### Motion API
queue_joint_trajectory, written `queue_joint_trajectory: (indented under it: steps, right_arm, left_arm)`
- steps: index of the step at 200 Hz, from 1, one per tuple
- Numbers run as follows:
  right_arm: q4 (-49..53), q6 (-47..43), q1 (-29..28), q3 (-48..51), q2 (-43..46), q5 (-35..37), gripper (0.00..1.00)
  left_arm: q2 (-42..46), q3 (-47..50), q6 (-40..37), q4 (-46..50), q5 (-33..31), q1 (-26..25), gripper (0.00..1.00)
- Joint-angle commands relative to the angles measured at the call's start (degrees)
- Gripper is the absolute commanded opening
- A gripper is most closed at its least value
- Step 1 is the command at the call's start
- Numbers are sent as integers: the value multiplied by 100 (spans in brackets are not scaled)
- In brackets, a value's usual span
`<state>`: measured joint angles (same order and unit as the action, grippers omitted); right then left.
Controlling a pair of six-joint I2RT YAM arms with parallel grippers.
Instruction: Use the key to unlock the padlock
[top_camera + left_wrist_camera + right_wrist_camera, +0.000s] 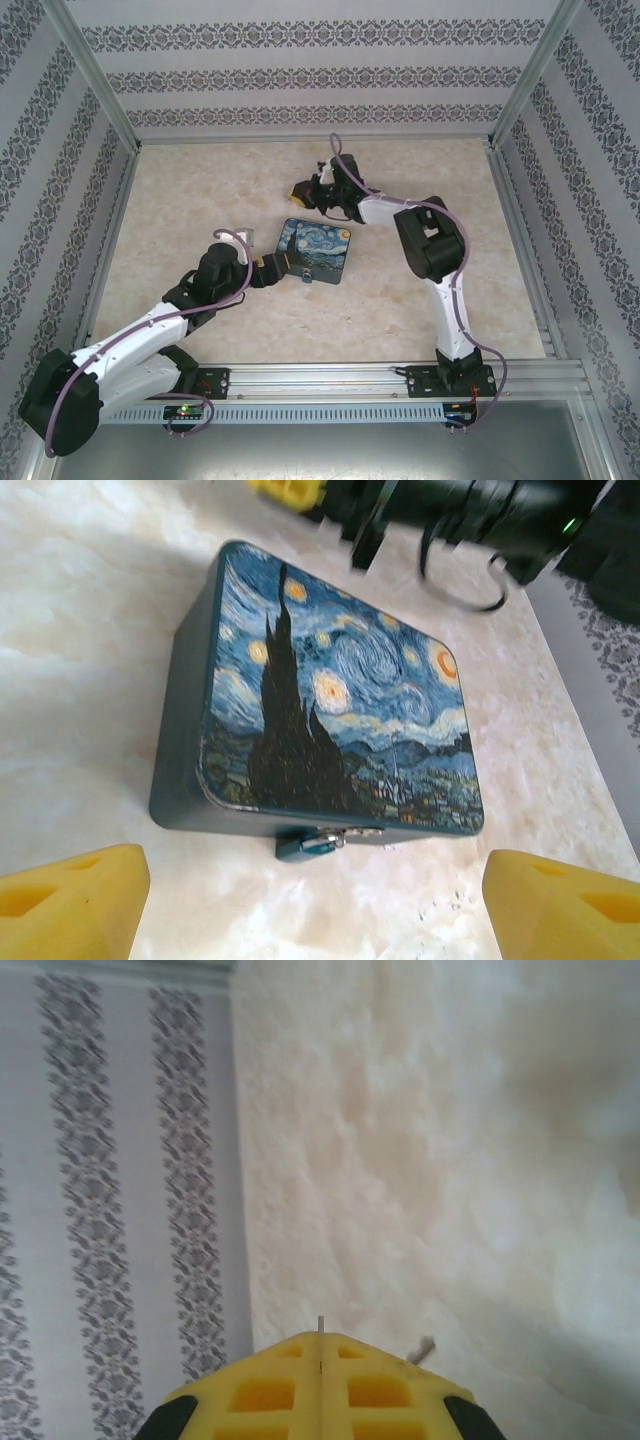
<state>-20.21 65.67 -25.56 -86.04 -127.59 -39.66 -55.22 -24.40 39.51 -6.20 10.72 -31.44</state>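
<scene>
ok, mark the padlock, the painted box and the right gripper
padlock [328, 838], left wrist view, metal body at box front.
painted box [340, 695], left wrist view, lid centre.
right gripper [320, 1340], right wrist view, seam between shut fingertips.

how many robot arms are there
2. The left arm reaches from the near left to the painted box's left edge; the right arm bends from the near right to behind the box.
</scene>
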Motion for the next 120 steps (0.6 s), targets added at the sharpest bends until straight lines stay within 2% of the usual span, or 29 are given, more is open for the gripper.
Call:
queue_joint_trajectory:
  steps: [1, 59, 120]
  right_arm:
    - [-329, 52, 207, 331, 707, 359, 0]
    - [-802, 33, 65, 2003, 1982, 727, 0]
    - [-1670, 340, -234, 3321, 2493, 1152, 0]
  left_arm:
    - [30, 149, 39, 21, 379, -68, 87]
    - [-626, 155, -256, -393, 581, -365, 87]
    - [-1357, 143, -670, -1052, 598, -541, 88]
